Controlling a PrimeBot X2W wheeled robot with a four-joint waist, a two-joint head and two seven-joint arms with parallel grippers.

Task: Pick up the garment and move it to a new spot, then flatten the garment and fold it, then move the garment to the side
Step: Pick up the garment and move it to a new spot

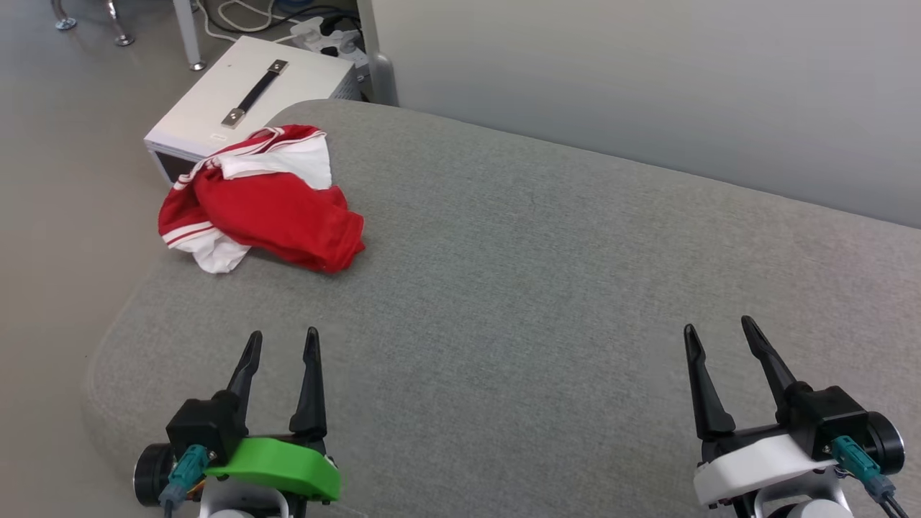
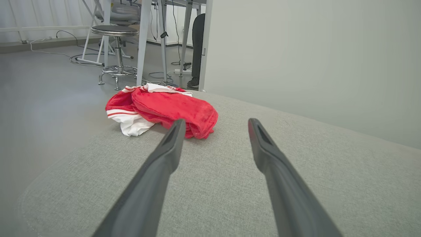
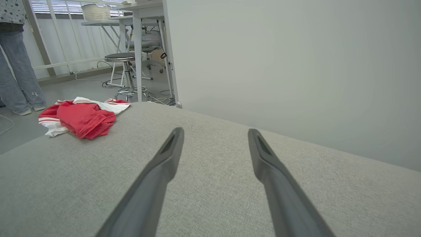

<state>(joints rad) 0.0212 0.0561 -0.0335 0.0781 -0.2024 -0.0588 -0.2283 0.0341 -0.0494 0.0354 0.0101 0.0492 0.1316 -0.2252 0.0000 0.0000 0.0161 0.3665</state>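
Ahead of the left gripper (image 1: 283, 333), well apart from its spread, empty jaws, the garment (image 1: 270, 205) lies crumpled near the corner of the grey cushion (image 1: 547, 288); the right gripper (image 1: 719, 324), likewise spread and empty, is much farther from it. It looks light, soft and limp, likely to sag and unfurl when lifted, so the raised red fold nearest the left gripper seems the best pinch. Any chest print is buried in folds, and whether its far side overhangs the cushion's edge is unclear.

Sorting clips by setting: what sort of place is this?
Likely a lab or office workroom: metal-legged desks, a swivel stool, and a power strip with loose cables on the floor.
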